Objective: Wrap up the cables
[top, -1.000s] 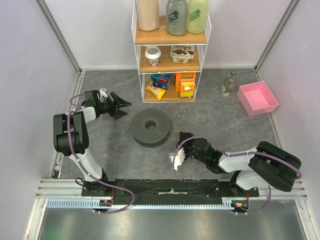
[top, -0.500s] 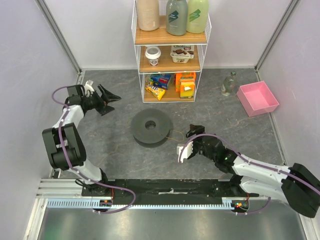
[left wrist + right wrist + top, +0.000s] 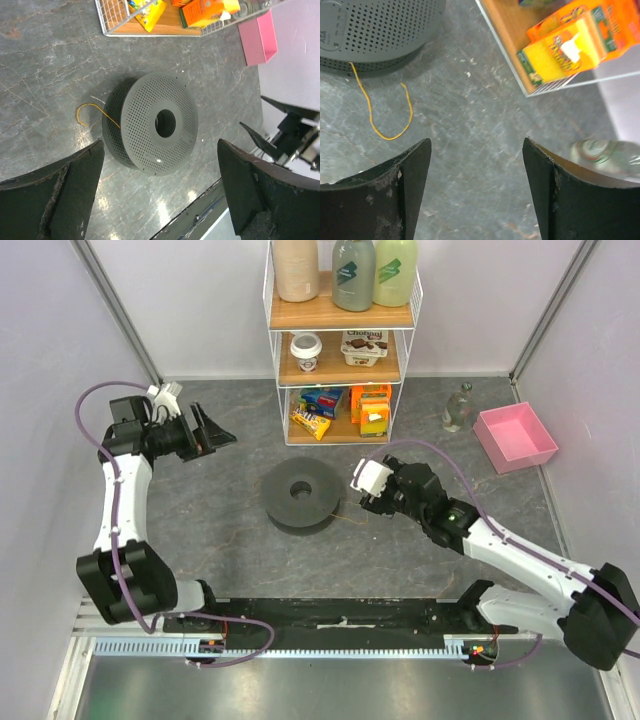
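The dark grey round spool (image 3: 303, 494) lies flat in the middle of the table. A short loose loop of thin yellow-orange cable (image 3: 350, 515) trails from its right side onto the table. My left gripper (image 3: 218, 435) is open and empty, raised left of the spool and pointing at it. In the left wrist view the spool (image 3: 155, 130) and cable loop (image 3: 90, 112) lie far beyond the gripper (image 3: 160, 144). My right gripper (image 3: 380, 495) is open and empty, raised just right of the spool. Its view shows the cable (image 3: 385, 134), the spool edge (image 3: 375, 30) and the gripper (image 3: 476, 141).
A white wire shelf (image 3: 340, 340) with snack boxes and bottles stands at the back, its orange box (image 3: 570, 45) near my right gripper. A pink tray (image 3: 515, 435) and a small clear bottle (image 3: 458, 408) sit at the back right. Grey walls close both sides.
My left arm has pulled back to the left and risen away from the spool. My right arm has swung from the table's front toward the spool's right side and the shelf.
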### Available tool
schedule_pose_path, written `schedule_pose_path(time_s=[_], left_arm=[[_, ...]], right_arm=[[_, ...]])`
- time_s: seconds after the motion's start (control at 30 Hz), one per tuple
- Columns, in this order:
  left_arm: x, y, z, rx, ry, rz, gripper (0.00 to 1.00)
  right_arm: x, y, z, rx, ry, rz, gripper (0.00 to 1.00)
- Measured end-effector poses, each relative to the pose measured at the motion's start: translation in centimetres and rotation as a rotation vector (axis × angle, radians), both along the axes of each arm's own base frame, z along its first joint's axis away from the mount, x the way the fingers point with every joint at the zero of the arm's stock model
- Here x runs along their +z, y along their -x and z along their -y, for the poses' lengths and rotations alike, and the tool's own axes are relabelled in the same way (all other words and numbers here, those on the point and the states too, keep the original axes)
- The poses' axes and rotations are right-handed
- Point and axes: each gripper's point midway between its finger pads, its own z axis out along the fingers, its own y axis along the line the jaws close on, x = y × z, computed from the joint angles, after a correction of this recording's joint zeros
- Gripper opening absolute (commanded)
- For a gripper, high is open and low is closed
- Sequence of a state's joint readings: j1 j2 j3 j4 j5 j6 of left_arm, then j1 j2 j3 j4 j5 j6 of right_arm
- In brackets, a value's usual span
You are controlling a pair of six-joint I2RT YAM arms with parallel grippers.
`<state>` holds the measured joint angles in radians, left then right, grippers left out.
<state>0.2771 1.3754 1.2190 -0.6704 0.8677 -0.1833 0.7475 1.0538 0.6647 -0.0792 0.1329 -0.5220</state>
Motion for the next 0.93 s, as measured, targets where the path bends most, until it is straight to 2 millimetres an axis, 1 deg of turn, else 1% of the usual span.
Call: schedule_pose_path(time_s=[0.07, 0.13, 0.2, 0.27, 0.33, 0.4, 0.47, 0.53, 0.7, 0.73, 0.8, 0.93], left_arm=[[0.8, 0.8, 0.4, -0.03, -0.026, 0.04, 0.99], [0.8, 1.6, 0.6, -0.062, -0.054, 0.057, 0.99], [0.3, 2.3, 0.9, -0.097, -0.085, 0.052, 0.99], [-0.5, 3.0, 0.8, -0.124, -0.122, 0.035, 0.99], [-1.4, 3.8, 0.6, -0.154, -0.166, 0.023, 0.99], [-2.2, 4.4, 0.1, -0.177, -0.224, 0.013, 0.99], [-2.8, 4.9, -0.5, -0.185, -0.283, 0.015, 0.99], [-3.1, 5.7, -1.0, -0.188, -0.335, 0.029, 0.99], [-3.6, 8.2, -1.4, -0.194, -0.436, 0.085, 0.99], [-3.8, 8.6, -1.5, -0.196, -0.454, 0.091, 0.99], [-4.4, 9.2, -1.7, -0.202, -0.481, 0.097, 0.99], [-4.9, 9.8, -1.9, -0.214, -0.516, 0.107, 0.99]], right_arm=[[-1.0, 0.1, 0.0, -0.043, -0.028, -0.081, 0.83], [-2.1, 0.4, 0.2, -0.082, -0.046, -0.155, 0.86], [-3.1, 0.8, 0.5, -0.124, -0.072, -0.239, 0.89], [-3.5, 0.7, 1.1, -0.175, -0.111, -0.301, 0.91], [-3.3, 0.2, 1.9, -0.234, -0.163, -0.342, 0.93], [-2.7, -0.7, 3.2, -0.305, -0.224, -0.369, 0.95], [-2.3, -1.7, 4.9, -0.386, -0.287, -0.39, 0.96], [-2.3, -2.4, 6.6, -0.456, -0.335, -0.41, 0.98], [-2.2, -3.3, 11.0, -0.615, -0.432, -0.439, 0.98], [-2.1, -3.3, 11.5, -0.632, -0.445, -0.437, 0.98], [-1.6, -3.0, 12.0, -0.641, -0.466, -0.428, 0.98], [-0.7, -2.5, 11.8, -0.621, -0.484, -0.418, 0.98]])
